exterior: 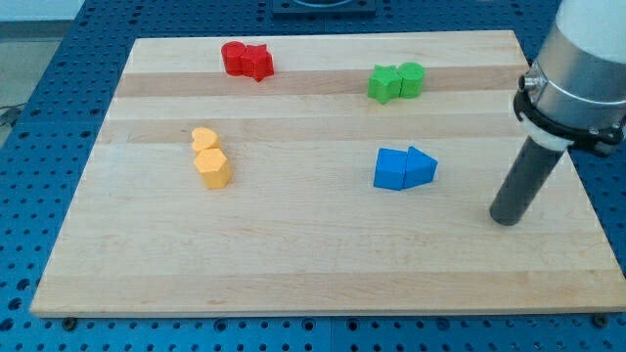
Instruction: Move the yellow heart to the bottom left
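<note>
The yellow heart lies left of centre on the wooden board. It touches a yellow hexagon block just below it. My tip rests on the board at the view's right, far from the yellow blocks. It stands to the right of and a little below the blue pair, a blue cube and a blue triangle.
Two red blocks sit together at the top left of centre. Two green blocks sit together at the top right of centre. The board lies on a blue perforated table.
</note>
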